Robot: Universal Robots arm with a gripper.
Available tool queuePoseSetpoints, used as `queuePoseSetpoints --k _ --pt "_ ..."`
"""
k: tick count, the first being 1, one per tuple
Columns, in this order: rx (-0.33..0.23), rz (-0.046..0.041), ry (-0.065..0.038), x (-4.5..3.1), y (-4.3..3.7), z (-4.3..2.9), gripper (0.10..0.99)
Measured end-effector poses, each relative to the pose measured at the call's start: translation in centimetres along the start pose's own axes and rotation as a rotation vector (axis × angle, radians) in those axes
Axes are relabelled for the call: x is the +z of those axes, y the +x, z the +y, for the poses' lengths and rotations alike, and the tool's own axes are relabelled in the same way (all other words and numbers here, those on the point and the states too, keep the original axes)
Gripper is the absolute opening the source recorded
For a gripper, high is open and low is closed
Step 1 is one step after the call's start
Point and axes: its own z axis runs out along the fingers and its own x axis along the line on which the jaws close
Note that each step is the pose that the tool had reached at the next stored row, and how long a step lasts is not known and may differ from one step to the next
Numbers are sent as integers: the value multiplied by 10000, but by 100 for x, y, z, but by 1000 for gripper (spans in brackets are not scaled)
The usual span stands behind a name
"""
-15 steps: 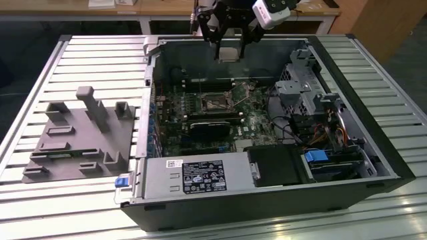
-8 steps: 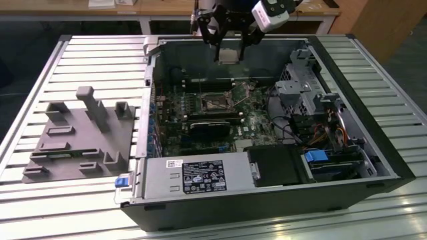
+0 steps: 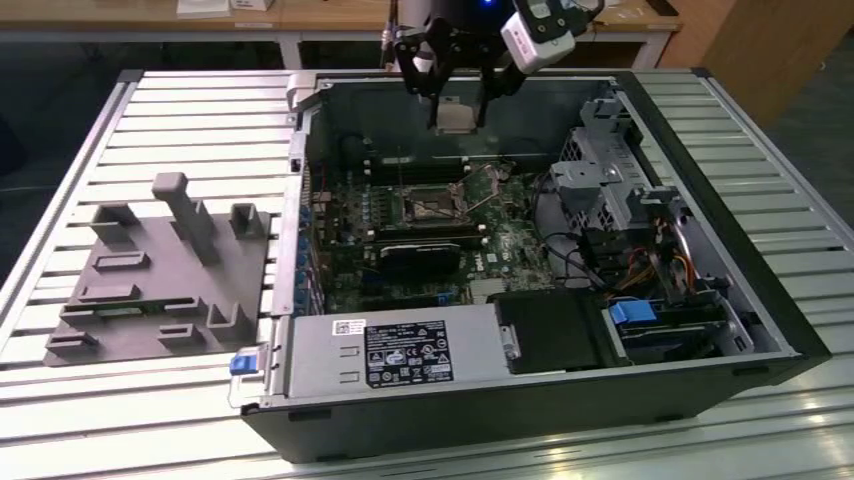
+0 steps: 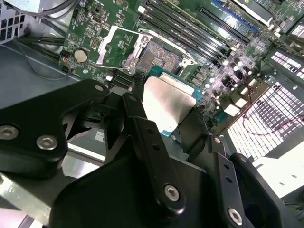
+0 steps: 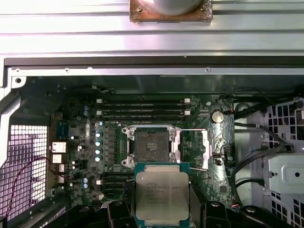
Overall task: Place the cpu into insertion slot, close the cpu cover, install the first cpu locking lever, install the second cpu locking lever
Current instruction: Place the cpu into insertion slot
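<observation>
Slatted metal bench point(image 3: 160, 110), wooden desks behind. A black desktop tower case point(image 3: 534, 415) lies on its side with the panel off and the green motherboard point(image 5: 76, 142) exposed. A grey moulded fixture block point(image 3: 160, 270) sits on the bench at the exterior view's left, apart from the case.

The black two-finger gripper point(image 3: 457, 100) hangs over the far part of the open case. Its fingers are clamped on opposite edges of the small flat square cpu with a dull silver metal top point(image 5: 162, 197). The chip is in the air, short of the socket.

The square insertion slot point(image 5: 151, 146), dark centre and silvery rim, is bare. The thin silvery cpu cover frame point(image 5: 205, 148) is swung open beside it.

Judgement: this is the carry to the socket. To do it well:
- Hold the chip level.
- Square its edges to the rim.
- Match the corner orientation.
- Descend straight, without sliding over the contacts or pressing.
- Keep clear of the opened cover.
</observation>
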Motion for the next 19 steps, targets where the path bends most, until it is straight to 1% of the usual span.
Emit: queuePoseSetpoints --k 5,19 --pt "-1 -10 0 57 8 -5 537" --pt "-3 -31 -9 248 16 -23 537"
